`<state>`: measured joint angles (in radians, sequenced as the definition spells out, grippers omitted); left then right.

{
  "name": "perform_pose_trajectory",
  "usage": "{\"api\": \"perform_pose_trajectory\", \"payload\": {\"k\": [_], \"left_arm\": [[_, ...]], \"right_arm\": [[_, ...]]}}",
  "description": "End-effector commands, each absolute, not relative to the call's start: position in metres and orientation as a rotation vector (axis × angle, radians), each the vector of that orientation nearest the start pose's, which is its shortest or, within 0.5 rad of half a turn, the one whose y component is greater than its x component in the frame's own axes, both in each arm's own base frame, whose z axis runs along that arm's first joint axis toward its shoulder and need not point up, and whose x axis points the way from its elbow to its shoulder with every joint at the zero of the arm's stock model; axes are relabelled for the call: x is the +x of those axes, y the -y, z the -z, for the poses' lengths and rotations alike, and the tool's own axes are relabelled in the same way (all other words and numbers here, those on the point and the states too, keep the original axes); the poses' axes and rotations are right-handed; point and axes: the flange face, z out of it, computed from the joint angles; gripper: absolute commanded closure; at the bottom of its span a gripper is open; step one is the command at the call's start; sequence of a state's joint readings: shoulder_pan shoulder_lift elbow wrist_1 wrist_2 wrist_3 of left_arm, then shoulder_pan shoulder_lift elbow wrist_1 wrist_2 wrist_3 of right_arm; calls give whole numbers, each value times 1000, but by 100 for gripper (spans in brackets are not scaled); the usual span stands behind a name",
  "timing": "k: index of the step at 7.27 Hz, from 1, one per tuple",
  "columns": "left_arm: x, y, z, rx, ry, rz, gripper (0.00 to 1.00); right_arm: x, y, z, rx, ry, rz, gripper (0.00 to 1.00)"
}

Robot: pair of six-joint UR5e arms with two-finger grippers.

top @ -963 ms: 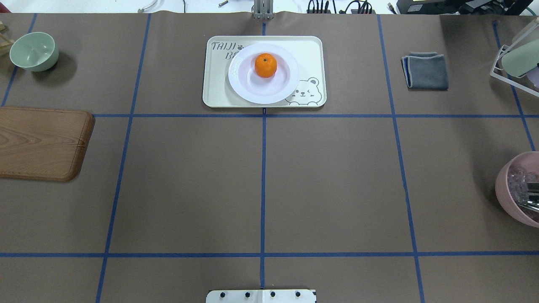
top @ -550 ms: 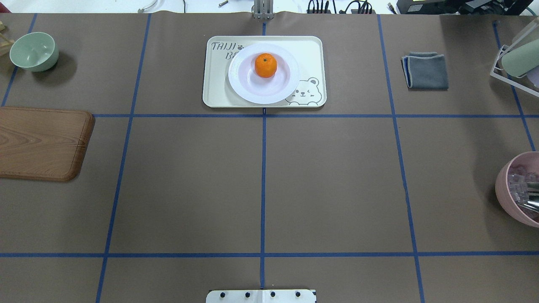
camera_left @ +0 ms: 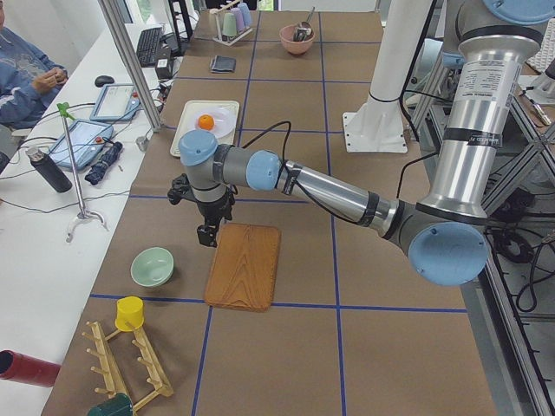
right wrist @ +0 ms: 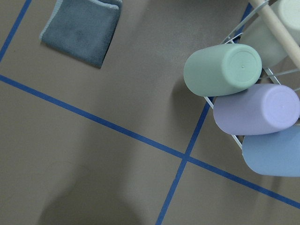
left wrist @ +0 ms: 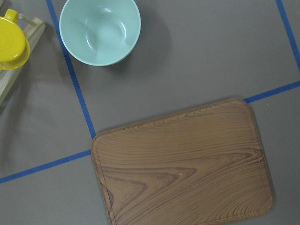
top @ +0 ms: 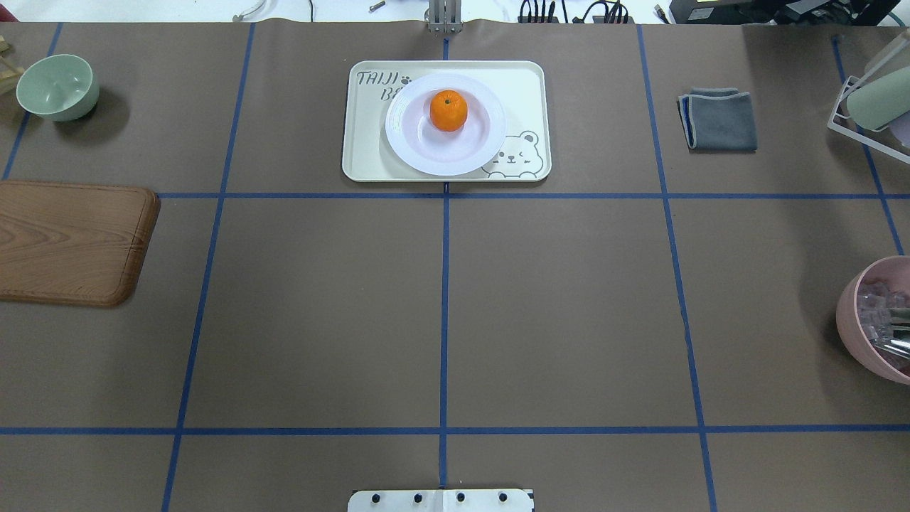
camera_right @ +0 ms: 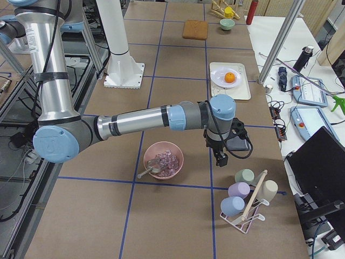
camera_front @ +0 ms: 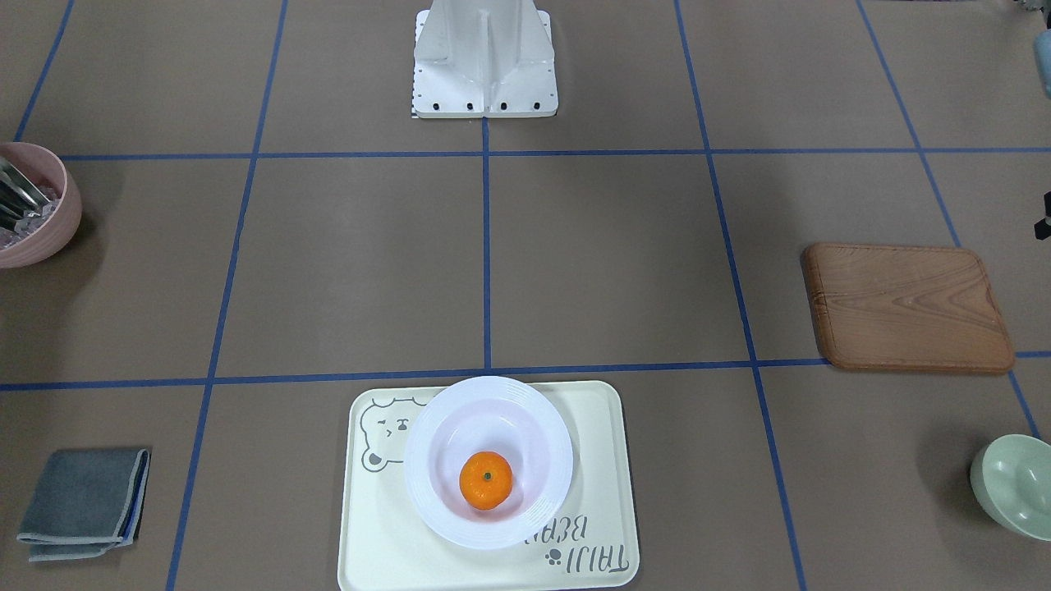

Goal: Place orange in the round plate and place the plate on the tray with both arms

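The orange [top: 448,110] lies in the white round plate [top: 421,151], and the plate rests on the cream tray [top: 362,142] at the far middle of the table. The front-facing view shows the same: orange [camera_front: 486,480], plate [camera_front: 435,427], tray [camera_front: 591,460]. No gripper touches them. My left gripper [camera_left: 206,234] hangs above the near end of the wooden board, far from the tray; it is open. My right gripper [camera_right: 221,157] hovers beside the pink bowl near the cup rack; it is open too.
A wooden board [top: 71,242] and a pale green bowl [top: 57,87] sit at the left. At the right are a folded grey cloth [top: 719,119], a pink bowl [top: 849,313] holding utensils, and a wire rack of cups [top: 878,99].
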<state>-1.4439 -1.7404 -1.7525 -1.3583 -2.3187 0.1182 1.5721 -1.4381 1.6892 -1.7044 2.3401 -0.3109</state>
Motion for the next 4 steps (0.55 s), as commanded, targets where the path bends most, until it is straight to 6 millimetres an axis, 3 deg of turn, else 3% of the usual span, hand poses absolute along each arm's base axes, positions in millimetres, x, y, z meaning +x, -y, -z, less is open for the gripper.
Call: {"api": "perform_pose_trajectory", "payload": {"k": [1,2,4], "left_arm": [[-17,554,-502,146,-756,-245,2],[-23,552,-501,142,-778,-230,2],[-34,542,-519,123,-805,-198,2]], "right_arm": [[66,544,-537,210,745,319,0],[67,542,-532,219,736,321,0],[64,540,-533,219,738,324,0]]}}
